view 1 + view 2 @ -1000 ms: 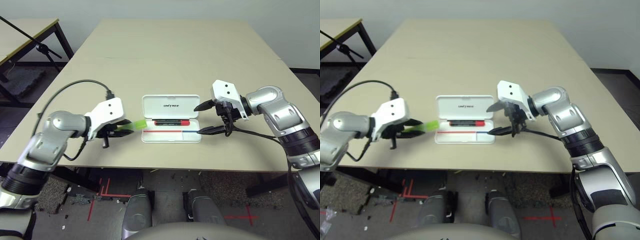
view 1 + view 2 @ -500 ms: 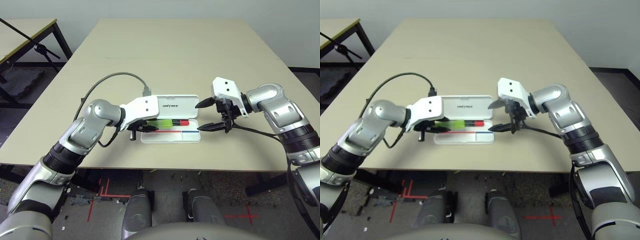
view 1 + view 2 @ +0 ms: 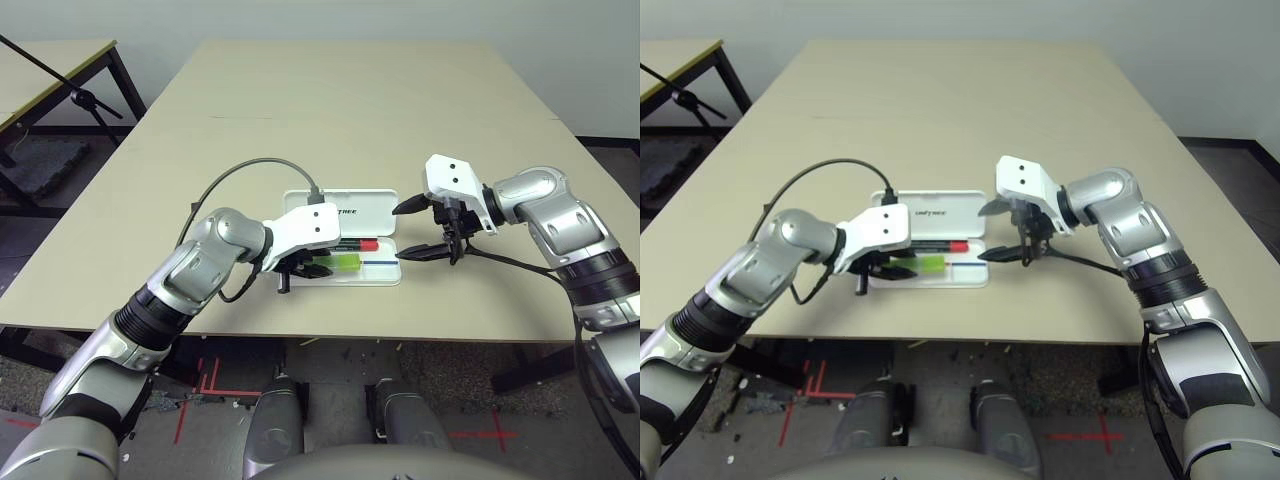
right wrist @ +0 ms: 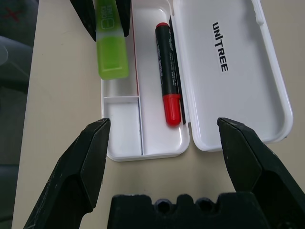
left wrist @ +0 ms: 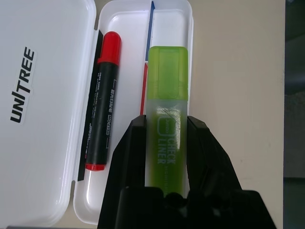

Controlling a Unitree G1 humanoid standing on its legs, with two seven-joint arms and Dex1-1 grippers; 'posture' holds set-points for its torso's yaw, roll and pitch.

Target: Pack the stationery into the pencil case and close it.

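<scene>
Legible markings, as inspected: the open lid of the pencil case point(image 5: 43, 119) carries the brand word "UNITREE" in black capitals, read clearly in both wrist views and as small black print in the head views. The lime-green stick point(image 5: 167, 124) clamped between the two fingers of my left hand point(image 5: 166, 143) bears "CHECK LINER" in green letters along its translucent barrel, beneath a small rounded emblem I cannot make out. The red marker point(image 5: 101, 102) lying in the case has a line of white print along its black barrel; the characters are too small to read. No other text or numbers can be read.
</scene>
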